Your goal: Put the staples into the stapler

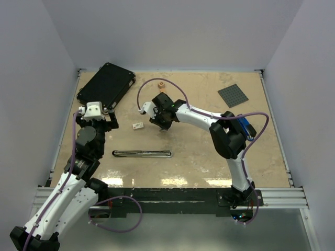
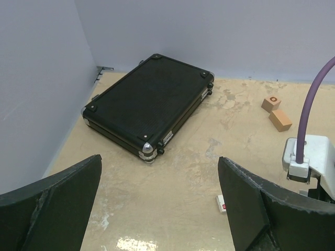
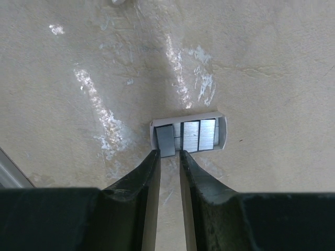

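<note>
One stapler (image 1: 142, 153) lies opened flat toward the front edge of the tabletop (image 1: 209, 167), seemingly ready for loading. By the left edge, the left gripper (image 2: 159, 178) hangs spread and idle. Farther back, the right gripper (image 3: 168, 152) is nearly pressed together at the staples (image 3: 166, 140) in a white tray (image 3: 222, 130). It is not pinching them yet.

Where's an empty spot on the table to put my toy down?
Bare spots: the back strip between the orange blocks and grey plate, and the front corner right of the right arm. Crowded: the left side, with the black case, white box and stapler.
</note>
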